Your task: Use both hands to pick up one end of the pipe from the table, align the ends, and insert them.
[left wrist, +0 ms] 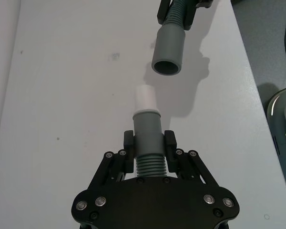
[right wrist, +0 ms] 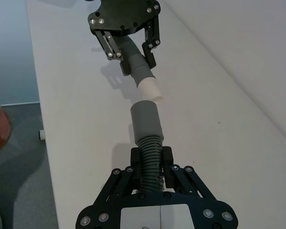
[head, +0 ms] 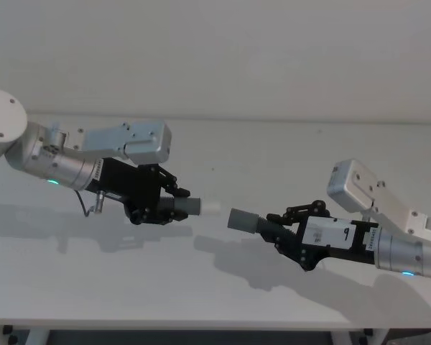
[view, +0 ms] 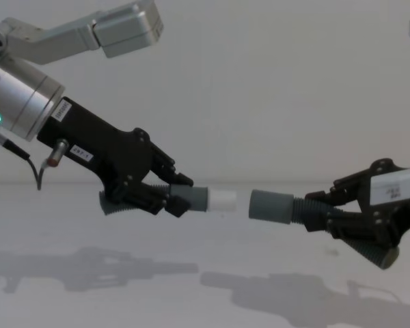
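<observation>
Above the table (head: 223,287), we've got both pieces lifted: left gripper (view: 169,195) clamps the plug piece (view: 206,200), right gripper (view: 321,208) clamps the socket piece (view: 270,205); ends face, just apart, insertion pending.

We hold both arms raised above the table, reaching inward. Our left gripper (view: 172,197) is clamped, pointing right; our right gripper (view: 326,213) is clamped too, pointing left toward it, a short gap between them.
</observation>
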